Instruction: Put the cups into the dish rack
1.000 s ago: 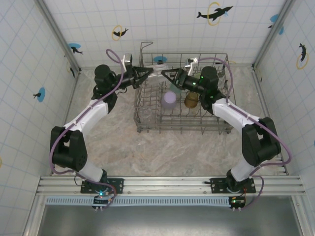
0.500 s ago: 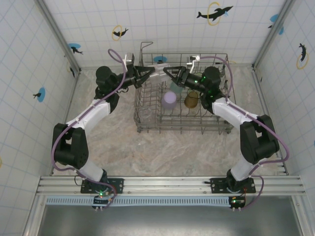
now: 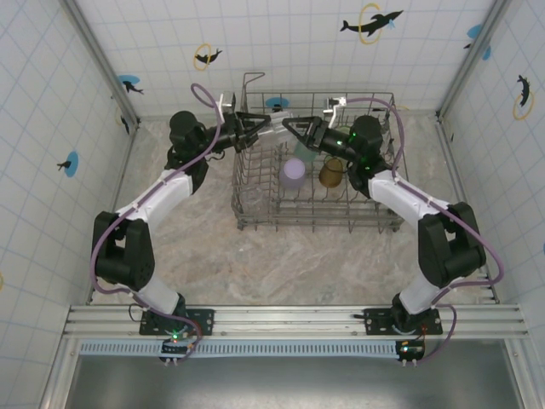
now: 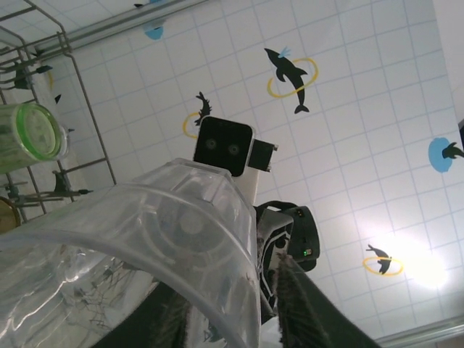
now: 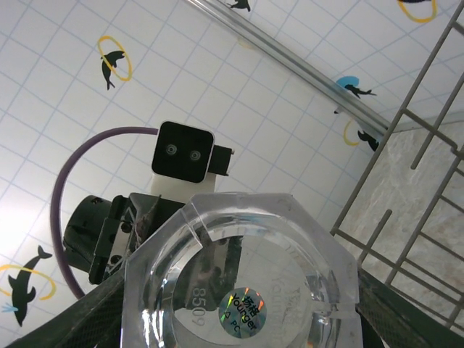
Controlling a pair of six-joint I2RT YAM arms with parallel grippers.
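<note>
Top view, clear cup (image 3: 274, 128): in the air over the back-left part of the dish rack (image 3: 392, 223), between the two arms' tips.
Top view, left gripper (image 3: 260, 130): reaches in over the dish rack's left rim to the cup's left side.
Top view, right gripper (image 3: 288, 129): reaches in over the dish rack's right rim to the cup's right side.
Top view, loaded cups: lavender cup (image 3: 293, 173) and amber cup (image 3: 330, 173) stand inside the dish rack, nearer its front than the raised cup.
Left wrist view, left gripper (image 4: 232, 290): fingers apart, astride the clear cup's (image 4: 145, 239) wall at the rim; the outer one looks clear of it.
Left wrist view, lime green cup (image 4: 29, 134): among the dish rack's wires.
Right wrist view, right gripper (image 5: 246, 297): fingers clamped on the clear cup's (image 5: 290, 239) sides by its eight-sided base.
Handling: probably light, stiff and slippery; the thin rim may flex, so the body near the thick base seems the surer hold.
</note>
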